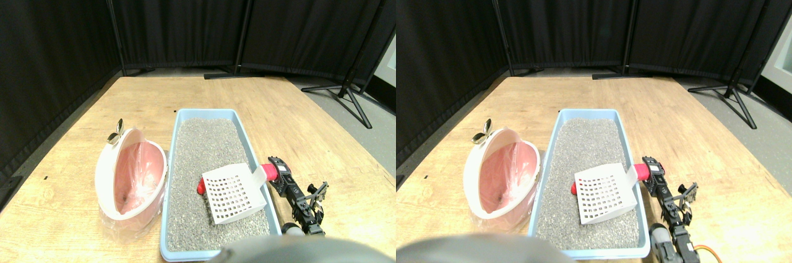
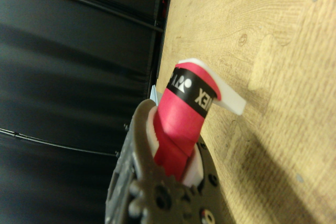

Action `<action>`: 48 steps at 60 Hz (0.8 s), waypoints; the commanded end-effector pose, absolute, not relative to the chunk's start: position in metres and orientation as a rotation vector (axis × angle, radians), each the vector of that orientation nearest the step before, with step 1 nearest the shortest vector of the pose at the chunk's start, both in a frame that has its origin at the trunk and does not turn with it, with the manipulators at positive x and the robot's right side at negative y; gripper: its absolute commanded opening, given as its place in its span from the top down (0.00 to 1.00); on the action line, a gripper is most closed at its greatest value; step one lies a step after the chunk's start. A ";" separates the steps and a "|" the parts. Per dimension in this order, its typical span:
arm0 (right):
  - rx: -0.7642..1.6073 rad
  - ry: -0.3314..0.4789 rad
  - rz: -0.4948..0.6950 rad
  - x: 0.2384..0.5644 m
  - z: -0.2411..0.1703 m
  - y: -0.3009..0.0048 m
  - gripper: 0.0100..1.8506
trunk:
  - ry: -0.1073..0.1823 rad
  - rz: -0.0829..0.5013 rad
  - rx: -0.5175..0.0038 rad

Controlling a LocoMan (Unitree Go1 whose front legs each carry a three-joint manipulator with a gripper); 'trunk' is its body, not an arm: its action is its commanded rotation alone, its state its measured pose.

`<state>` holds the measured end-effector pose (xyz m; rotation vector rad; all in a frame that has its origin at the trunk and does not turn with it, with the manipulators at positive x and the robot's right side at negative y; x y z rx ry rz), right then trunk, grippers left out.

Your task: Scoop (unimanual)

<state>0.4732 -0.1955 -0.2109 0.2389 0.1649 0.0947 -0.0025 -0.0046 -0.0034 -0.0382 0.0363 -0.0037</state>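
Note:
A white slotted scoop [image 1: 233, 195] lies tilted over the grey litter [image 1: 204, 151] inside the light-blue litter tray [image 1: 183, 114]. Its red wrapped handle [image 1: 270, 171] sticks out over the tray's right rim. My right gripper [image 1: 276, 172] is shut on that handle; in the wrist view the dark jaws clasp the red handle [image 2: 181, 124] on both sides, with my gripper [image 2: 176, 158] at its base. A small red object [image 1: 201, 187] sits in the litter at the scoop's left edge, partly hidden by it.
A pink bin [image 1: 131, 176] lined with a clear bag stands just left of the tray. The wooden tabletop [image 1: 297, 127] runs around both. Black curtain panels on metal stands [image 1: 346, 93] close off the back and left.

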 end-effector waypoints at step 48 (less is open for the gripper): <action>-0.006 -0.046 0.326 0.467 -0.126 -0.186 0.98 | 0.034 0.076 -0.083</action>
